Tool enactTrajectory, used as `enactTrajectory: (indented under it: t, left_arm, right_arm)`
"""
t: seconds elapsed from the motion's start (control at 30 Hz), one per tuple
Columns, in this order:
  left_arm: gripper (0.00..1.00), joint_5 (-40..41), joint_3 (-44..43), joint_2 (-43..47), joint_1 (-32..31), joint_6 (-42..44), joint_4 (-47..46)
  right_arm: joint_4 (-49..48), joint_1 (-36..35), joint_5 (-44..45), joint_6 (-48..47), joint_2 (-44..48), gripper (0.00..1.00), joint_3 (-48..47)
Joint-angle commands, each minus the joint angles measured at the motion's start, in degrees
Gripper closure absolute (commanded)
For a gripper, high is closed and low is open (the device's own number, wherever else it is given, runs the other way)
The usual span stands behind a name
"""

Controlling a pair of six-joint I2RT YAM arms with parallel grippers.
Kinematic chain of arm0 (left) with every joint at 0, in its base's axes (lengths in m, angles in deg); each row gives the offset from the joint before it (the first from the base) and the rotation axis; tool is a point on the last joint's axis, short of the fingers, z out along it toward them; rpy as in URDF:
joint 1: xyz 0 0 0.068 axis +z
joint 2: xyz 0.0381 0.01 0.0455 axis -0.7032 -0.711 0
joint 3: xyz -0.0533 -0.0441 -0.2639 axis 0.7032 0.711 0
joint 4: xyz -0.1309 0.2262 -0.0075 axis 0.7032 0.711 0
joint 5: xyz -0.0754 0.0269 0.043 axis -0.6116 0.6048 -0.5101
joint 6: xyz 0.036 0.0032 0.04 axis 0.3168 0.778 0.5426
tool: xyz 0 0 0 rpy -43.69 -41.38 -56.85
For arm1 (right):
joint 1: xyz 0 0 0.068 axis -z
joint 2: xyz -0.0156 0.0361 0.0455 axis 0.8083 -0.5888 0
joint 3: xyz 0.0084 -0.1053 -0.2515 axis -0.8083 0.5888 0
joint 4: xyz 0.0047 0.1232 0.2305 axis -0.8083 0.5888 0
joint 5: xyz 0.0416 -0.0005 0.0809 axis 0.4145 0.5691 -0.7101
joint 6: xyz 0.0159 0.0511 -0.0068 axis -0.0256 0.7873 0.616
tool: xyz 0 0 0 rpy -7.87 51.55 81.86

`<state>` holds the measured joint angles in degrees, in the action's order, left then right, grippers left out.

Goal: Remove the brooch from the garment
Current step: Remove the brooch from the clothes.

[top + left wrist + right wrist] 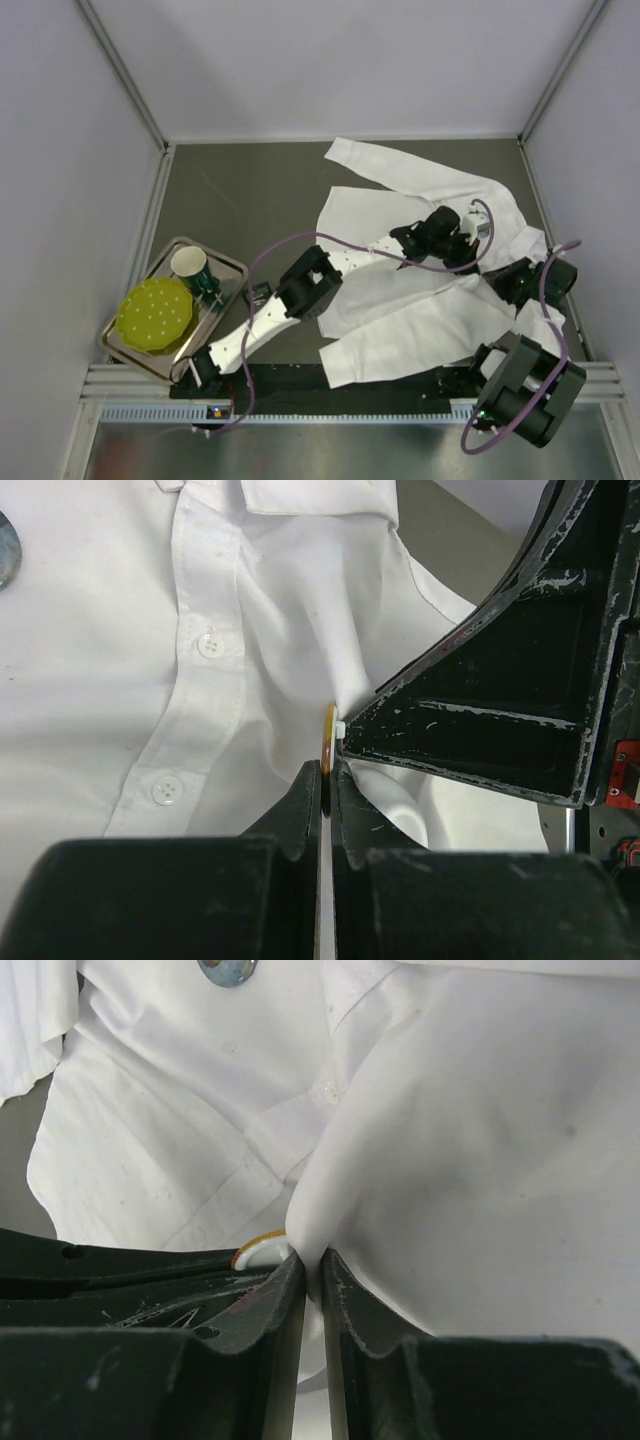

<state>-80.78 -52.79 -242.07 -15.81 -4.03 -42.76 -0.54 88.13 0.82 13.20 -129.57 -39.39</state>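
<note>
Here your brooch (328, 742) stands edge-on against the front of the shirt (400, 210), clamped in your left pincer (325, 780). Just beside it, your right pincer (312, 1270) grips a shirt fold. The shirt lies rumpled on the counter (240, 190).

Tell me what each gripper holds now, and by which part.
The left gripper pinches the yellow-rimmed brooch by its edge; the right gripper pinches a fold of the shirt beside it.

The small round orange-edged brooch (328, 736) is mostly hidden by a fold of the big white thin shirt (100, 680). A shiny blue-grey round thing (228, 968) is cut off at the edge.
</note>
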Motion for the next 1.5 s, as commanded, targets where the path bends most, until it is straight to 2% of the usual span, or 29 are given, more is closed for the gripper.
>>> enactTrajectory:
  t: [0.0,0.13,0.2,0.3,0.33,0.43,0.47,0.53,0.7,0.77,0.87,0.93,1.07,1.47]
  left_arm:
    - [1.0,-4.2,-0.5,1.2,-5.3,3.6,5.0]
    - [1.0,-8.0,-1.3,1.0,-5.4,4.5,6.5]
    - [1.0,-7.3,-0.8,1.8,-5.4,5.4,7.0]
    - [1.0,-6.2,3.5,4.4,-4.4,2.3,2.4]
    - [1.0,-3.5,6.2,5.2,-4.0,-0.5,0.8]
    - [1.0,0.7,9.7,7.8,-2.4,-3.9,-2.9]
    - [1.0,0.8,10.8,9.0,-1.9,-4.6,-6.5]
    - [1.0,1.0,11.5,9.6,-1.0,-5.6,-7.7]
    - [1.0,0.4,8.1,8.1,-1.0,-6.0,-6.1]
    - [1.0,0.7,10.0,8.8,-0.9,-6.4,-8.8]
    - [1.0,1.8,11.7,10.1,-1.0,-4.8,-11.4]
    - [1.0,3.2,12.1,10.6,-0.9,-3.9,-11.7]
    - [1.0,4.5,15.0,12.4,-1.1,-0.6,-15.4]
    - [1.0,9.1,15.3,13.5,-2.8,14.6,-13.9]
  right_arm:
    - [-11.0,-2.6,-14.4,3.4,1.5,0.83,-2.9]
    - [-13.9,-3.1,-14.2,1.0,1.4,0.83,-2.7]
    - [-13.9,-3.2,-13.3,0.6,1.3,0.82,-2.6]
    - [-1.0,-3.2,-4.4,-1.4,-0.1,0.76,-5.7]
    - [5.8,-3.2,1.0,-1.5,-0.1,0.72,-7.6]
    - [10.6,-3.2,5.0,-2.2,2.5,0.65,-9.0]
    - [12.6,-3.2,5.5,-2.5,3.3,0.6,-9.2]
    - [13.8,-3.2,5.3,-4.0,5.5,0.57,-9.8]
    - [16.7,-3.2,5.1,-5.0,8.1,0.56,-10.8]
    - [14.3,-3.2,2.8,-4.0,5.6,0.57,-11.0]
    - [14.6,-3.2,0.9,-1.4,2.3,0.57,-12.8]
    - [16.5,-3.2,2.9,1.0,1.5,0.58,-13.7]
    - [20.8,-3.2,3.9,2.3,0.0,0.54,-16.6]
    - [26.0,-3.2,-1.6,5.0,-6.6,0.5,-20.4]
